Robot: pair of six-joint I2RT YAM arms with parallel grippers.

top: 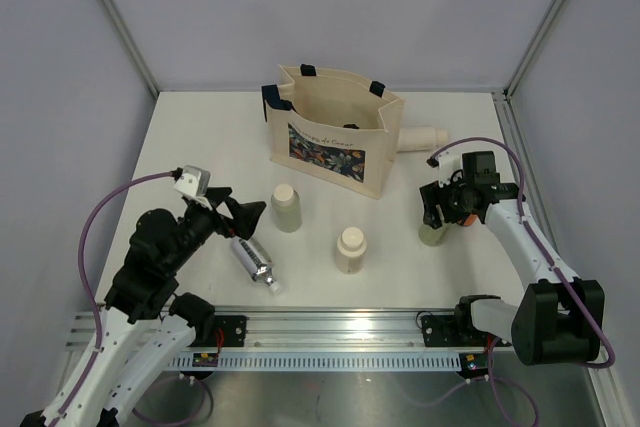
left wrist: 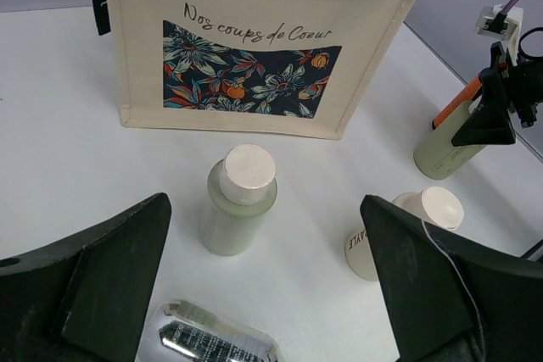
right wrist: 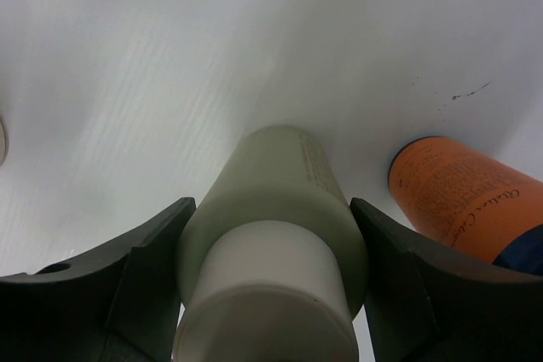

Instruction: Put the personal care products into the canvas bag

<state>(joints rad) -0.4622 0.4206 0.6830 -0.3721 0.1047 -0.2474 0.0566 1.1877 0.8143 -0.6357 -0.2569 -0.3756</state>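
Observation:
The canvas bag (top: 330, 142) stands open at the back middle and also shows in the left wrist view (left wrist: 254, 40). My right gripper (top: 438, 212) is shut on an upright pale green bottle (right wrist: 280, 184) that stands on the table. An orange bottle (right wrist: 467, 201) is just to its right. My left gripper (top: 240, 219) is open and empty, above a silver bottle (top: 255, 262) that lies on the table. A second pale green bottle (top: 287, 207) and a beige bottle (top: 350, 249) stand in front of the bag. A cream-white bottle (top: 425, 137) lies behind the bag's right side.
The white table (top: 200, 147) has grey walls on three sides. A metal rail (top: 330, 332) carrying the arm bases runs along the near edge. The left arm's purple cable (top: 100, 212) loops at the left.

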